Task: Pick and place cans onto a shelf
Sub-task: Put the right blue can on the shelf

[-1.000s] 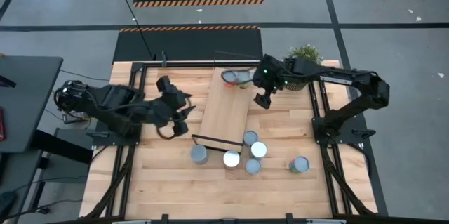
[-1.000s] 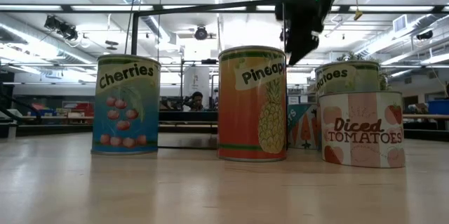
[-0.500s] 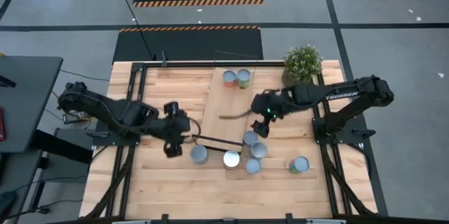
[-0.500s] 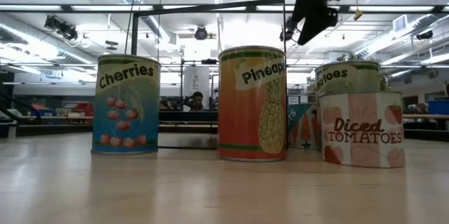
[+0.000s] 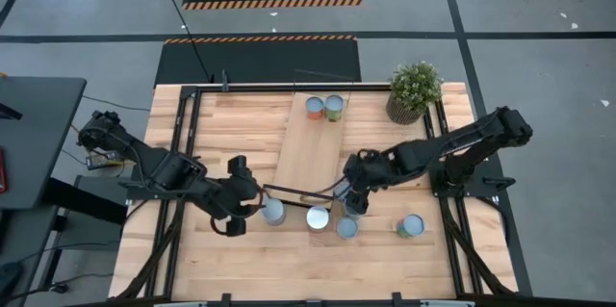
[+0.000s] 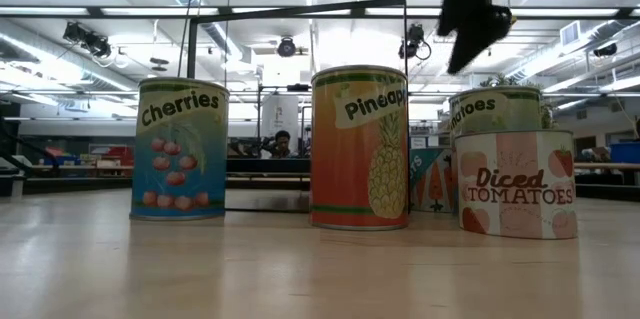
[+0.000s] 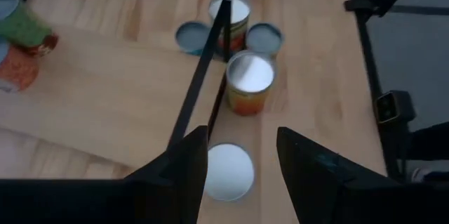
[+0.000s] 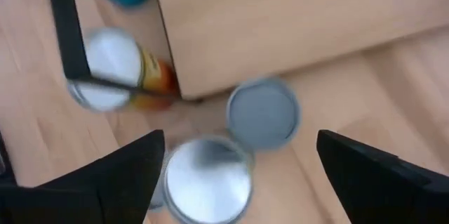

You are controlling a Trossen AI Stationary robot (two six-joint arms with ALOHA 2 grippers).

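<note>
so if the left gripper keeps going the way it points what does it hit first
Most likely the silver-topped can lying between the open fingers of the left gripper; depth is unclear, so it may sit above it.

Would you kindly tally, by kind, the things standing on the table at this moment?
Shelf: 1
Cans: 8 (2 on the board, 6 off it by its framed end)
Potted plant: 1
Total: 10
</note>
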